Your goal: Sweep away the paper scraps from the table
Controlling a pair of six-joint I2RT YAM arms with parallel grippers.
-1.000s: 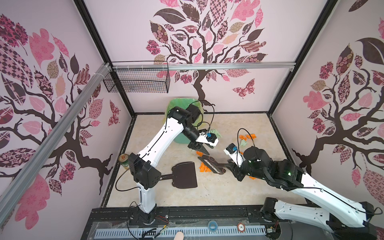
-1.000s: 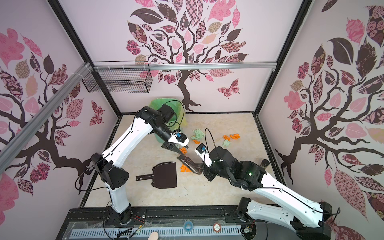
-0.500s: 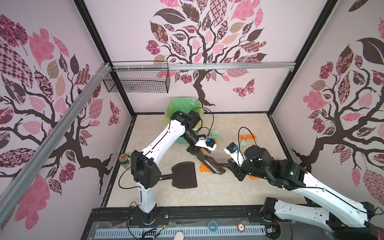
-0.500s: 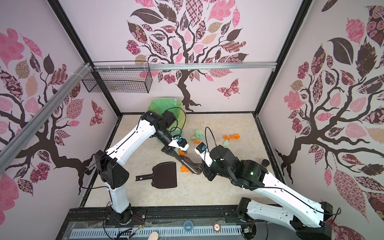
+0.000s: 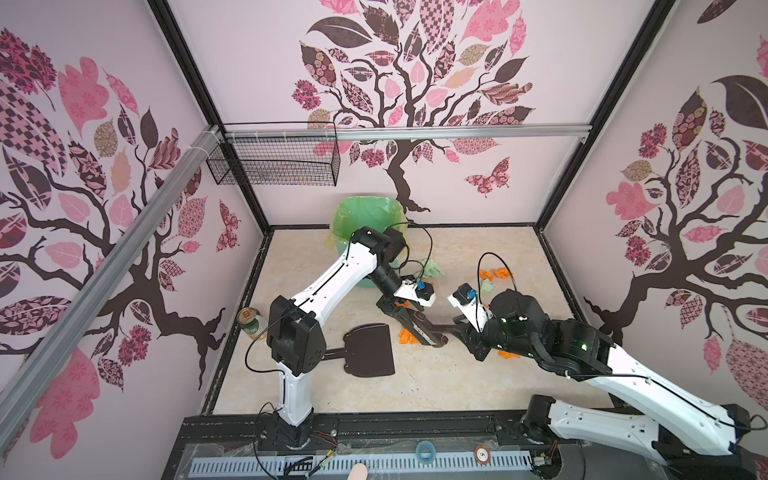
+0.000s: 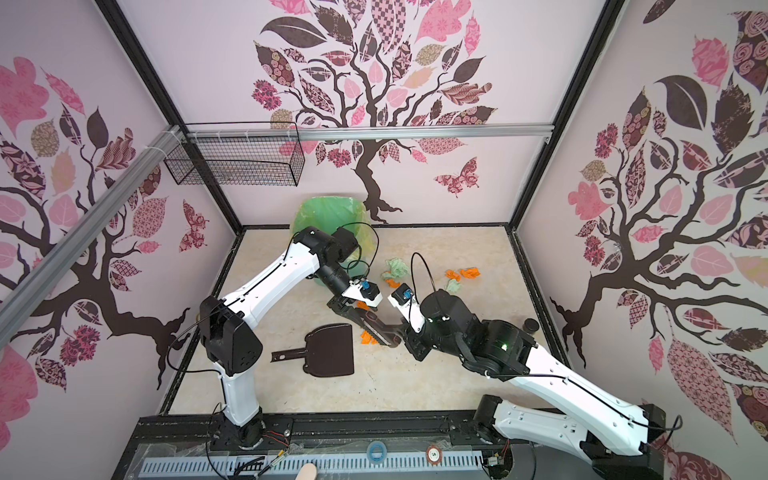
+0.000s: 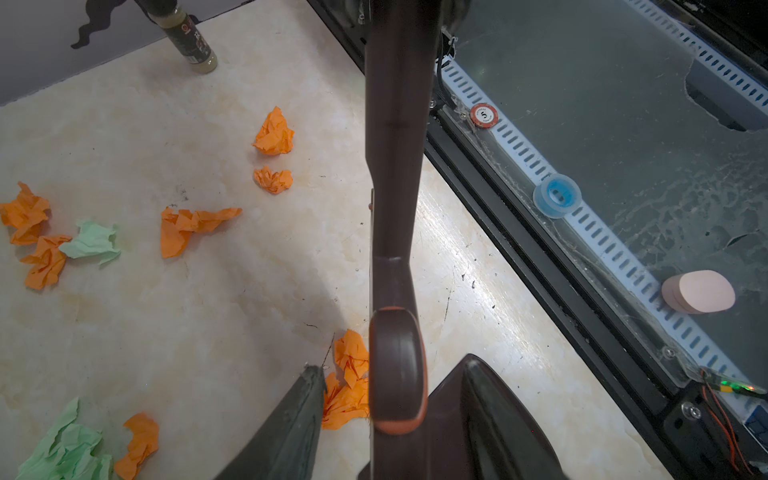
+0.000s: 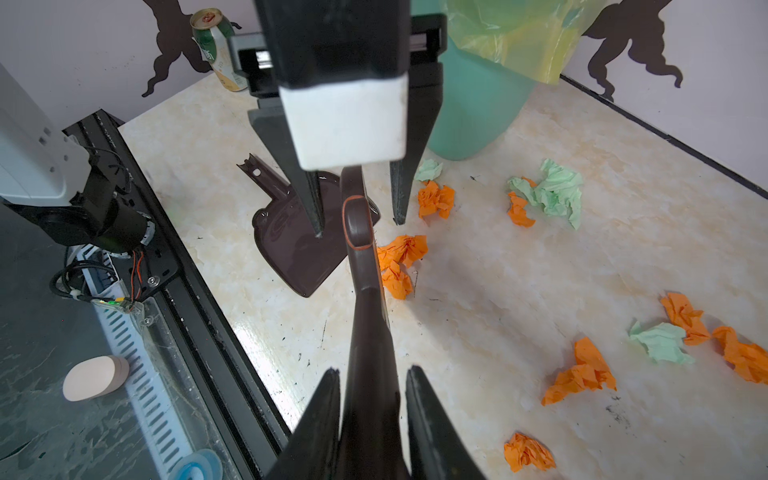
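Note:
Orange and mint-green paper scraps lie over the beige table (image 5: 457, 386): an orange clump (image 5: 405, 337) by the brush, green wads (image 5: 432, 268), more orange ones (image 5: 496, 273). My right gripper (image 8: 372, 372) is shut on the handle of a dark brown brush (image 8: 365, 266), high over the table (image 6: 409, 332). My left gripper (image 8: 357, 216) stands open, with a finger (image 8: 313, 203) on each side of the brush's far end and a gap showing. In the left wrist view the brush (image 7: 397, 208) runs between its fingers (image 7: 299, 415), with orange scraps (image 7: 349, 382) beside it.
A brown dustpan (image 5: 370, 349) lies flat left of the brush. At the back stands a green bin (image 5: 365, 220) with a yellow-green liner. A can (image 5: 249, 322) sits at the left edge, a bottle (image 6: 530, 325) at the right. A black rail (image 5: 374, 424) borders the front.
My left gripper has come down around the brush's end. The right gripper keeps its hold on the handle, and the brush has barely shifted.

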